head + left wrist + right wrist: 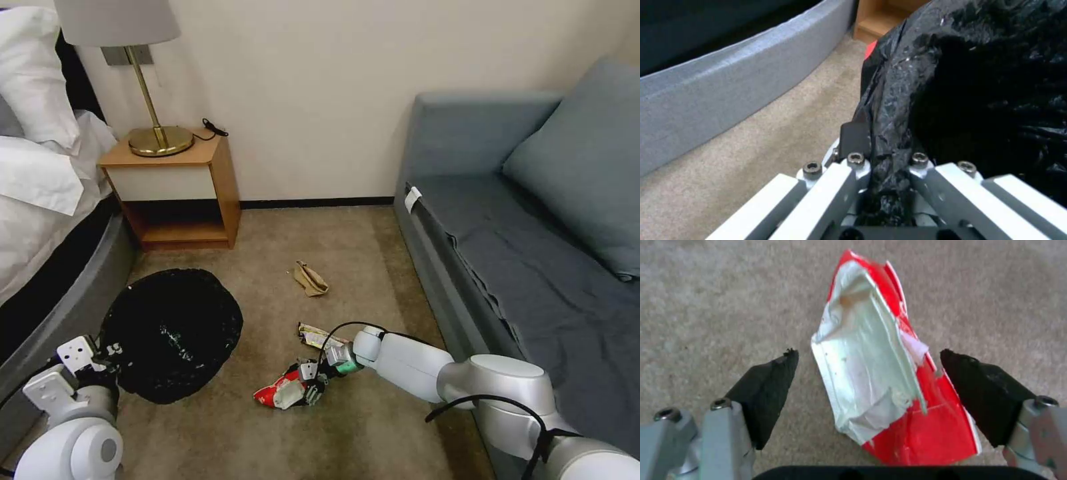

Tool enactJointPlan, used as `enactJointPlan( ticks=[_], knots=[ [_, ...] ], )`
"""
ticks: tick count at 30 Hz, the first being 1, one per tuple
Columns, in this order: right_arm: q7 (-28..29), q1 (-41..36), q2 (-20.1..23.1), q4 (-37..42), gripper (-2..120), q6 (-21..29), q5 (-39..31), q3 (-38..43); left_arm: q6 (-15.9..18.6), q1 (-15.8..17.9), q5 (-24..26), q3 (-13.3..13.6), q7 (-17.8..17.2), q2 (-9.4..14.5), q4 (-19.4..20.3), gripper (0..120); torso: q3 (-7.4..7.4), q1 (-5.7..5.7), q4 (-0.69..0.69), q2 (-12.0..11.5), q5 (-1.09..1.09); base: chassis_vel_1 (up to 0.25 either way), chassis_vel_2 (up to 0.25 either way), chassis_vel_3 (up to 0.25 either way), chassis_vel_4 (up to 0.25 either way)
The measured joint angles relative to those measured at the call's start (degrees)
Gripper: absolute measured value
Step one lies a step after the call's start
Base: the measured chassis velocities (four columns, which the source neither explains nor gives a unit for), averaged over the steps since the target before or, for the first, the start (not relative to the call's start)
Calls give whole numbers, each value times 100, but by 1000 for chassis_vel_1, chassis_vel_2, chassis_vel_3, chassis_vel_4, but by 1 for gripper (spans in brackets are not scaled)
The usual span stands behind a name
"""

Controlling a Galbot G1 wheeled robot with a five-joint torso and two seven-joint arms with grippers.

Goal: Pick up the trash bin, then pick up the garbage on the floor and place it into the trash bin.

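Black pads of my right gripper (pixel 869 390) stand apart on either side of the red-and-white wrapper (pixel 889 386), which lies flat on the carpet (pixel 706 306) between them, not yet pinched; from the head camera the same gripper (pixel 308 385) sits low over the wrapper (pixel 277 395) between the bin and the sofa (pixel 533 267). My left gripper (pixel 882 166) is clamped together on a fold of the black bag lining the trash bin (pixel 978 83), and from above I see it (pixel 100 357) holding the bin (pixel 173 333) at its near rim, beside the bed (pixel 40 200); whether the bin is lifted off the floor I cannot tell. So I judge the bin step done and the first pickup under way. Next I need to bring the pads together squarely on the wrapper, which is thin and crumpled and may slip or bend, then lift and carry it across over the bin's mouth. Counting garbage on the floor, I make three pieces for certain: this wrapper, a white-yellow snack wrapper (pixel 319 335) just behind my wrist, and a tan crumpled paper (pixel 311 279) farther out towards the wall; one bin, two grippers
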State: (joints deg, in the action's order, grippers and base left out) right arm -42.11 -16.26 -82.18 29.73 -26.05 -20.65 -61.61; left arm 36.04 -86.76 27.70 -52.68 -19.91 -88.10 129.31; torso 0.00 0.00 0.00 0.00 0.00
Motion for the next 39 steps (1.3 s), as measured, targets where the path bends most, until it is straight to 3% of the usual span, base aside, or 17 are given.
enactJointPlan(
  ticks=[7, 12, 28, 39],
  knots=[
    [16, -51, -76, -201, 77, -44, 150, 86, -10, -15, -8, 5, 1, -5, 0, 3, 0, 0, 0, 0, 0, 0, 0, 0, 0],
    [39, -106, -79, -218, 65, -88, 172, 113, -36, -26, -23, 8, 5, -10, -10, 3, 0, 0, 0, 0, 0, 0, 0, 0, 0],
    [78, -131, -33, -164, 7, -196, 89, 140, -67, -37, -55, 14, 14, -22, -30, 3, 0, 0, 0, 0, 0, 0, 0, 0, 0],
    [115, 24, 283, 374, 0, -203, -322, 136, -65, -17, -73, 50, 11, -23, -38, 3, 0, 0, 0, 0, 1, 0, 0, 0, 0]
  ],
)
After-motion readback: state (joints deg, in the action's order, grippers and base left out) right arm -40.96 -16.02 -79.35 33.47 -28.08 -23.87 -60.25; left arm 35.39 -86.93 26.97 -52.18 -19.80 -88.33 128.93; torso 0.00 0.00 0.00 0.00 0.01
